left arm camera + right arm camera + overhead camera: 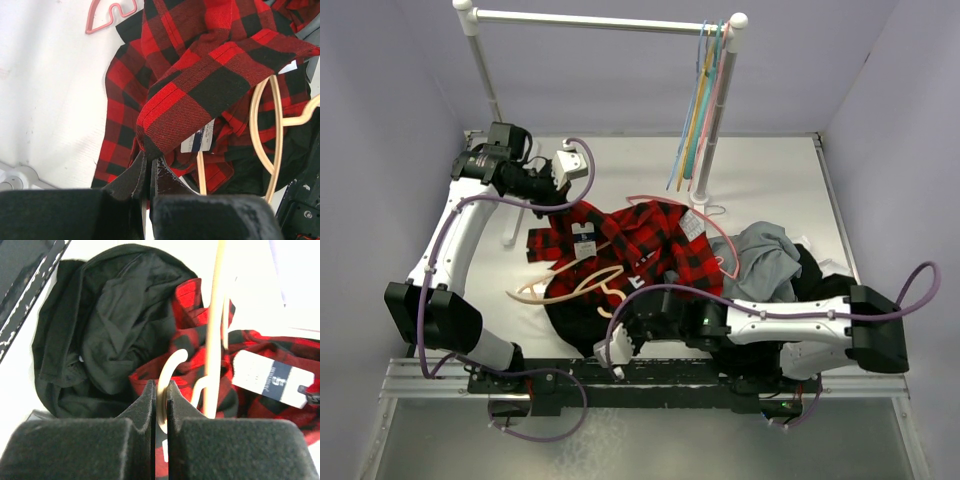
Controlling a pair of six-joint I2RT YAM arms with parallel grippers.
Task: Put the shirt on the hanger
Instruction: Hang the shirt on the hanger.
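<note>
Right pincer [160,391] clamps hanger [170,364] at hook; left pincer [150,166] pinches shirt [210,85].

Black garment [100,325]: bunched in folds, just ahead and left of the right gripper [160,390].
Grey garment [765,255]: crumpled, off to the right of the right gripper, apart from it.
Pink hanger [98,27]: along the edge of the red plaid shirt, off to the right of the left gripper [150,160].
Rack [600,20]: white pipe frame, far beyond both grippers.
Hanging hangers [698,110]: teal, yellow and pink, bunched at the rail's right end.
</note>
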